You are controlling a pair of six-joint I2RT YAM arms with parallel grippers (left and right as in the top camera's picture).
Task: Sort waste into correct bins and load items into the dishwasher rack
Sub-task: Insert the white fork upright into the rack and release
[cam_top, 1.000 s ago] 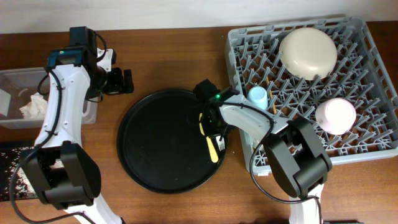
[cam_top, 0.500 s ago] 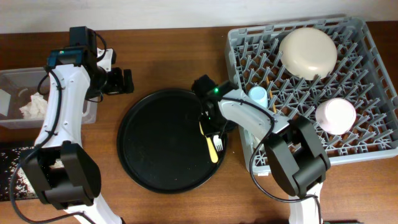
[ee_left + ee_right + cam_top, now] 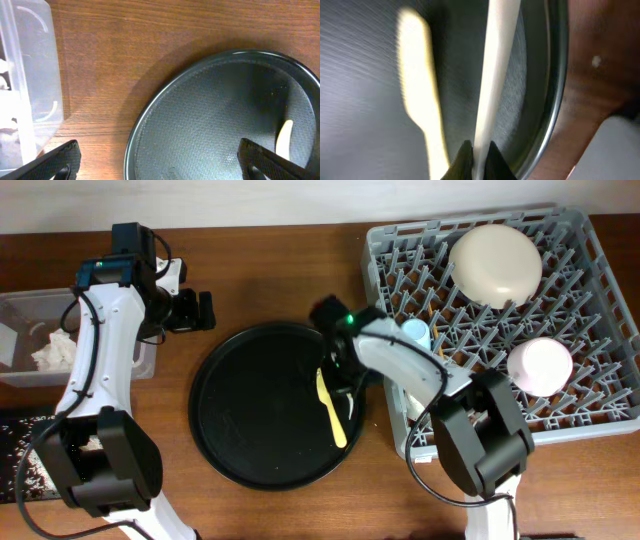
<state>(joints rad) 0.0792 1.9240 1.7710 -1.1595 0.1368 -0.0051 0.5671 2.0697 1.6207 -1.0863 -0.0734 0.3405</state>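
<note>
My right gripper (image 3: 342,376) is shut on the white fork (image 3: 331,408), which hangs over the right side of the large round black tray (image 3: 230,430). In the right wrist view the fingertips (image 3: 476,155) pinch the fork's pale handle (image 3: 495,75), with a blurred yellow knife beside it. My left gripper (image 3: 203,311) is open and empty above bare wood at the tray's upper left; its fingertips (image 3: 160,162) show at the bottom corners. The grey dishwasher rack (image 3: 600,240) holds the cream plate (image 3: 495,265), pink bowl (image 3: 540,367) and blue cup (image 3: 414,335).
The clear plastic tub (image 3: 20,310) with a crumpled white tissue (image 3: 55,350) stands at the far left, and its wall also shows in the left wrist view (image 3: 30,90). The shallow black bin (image 3: 20,455) lies at the lower left edge.
My right gripper has closed on the fork and risen a little over the tray. The left arm has not moved.
</note>
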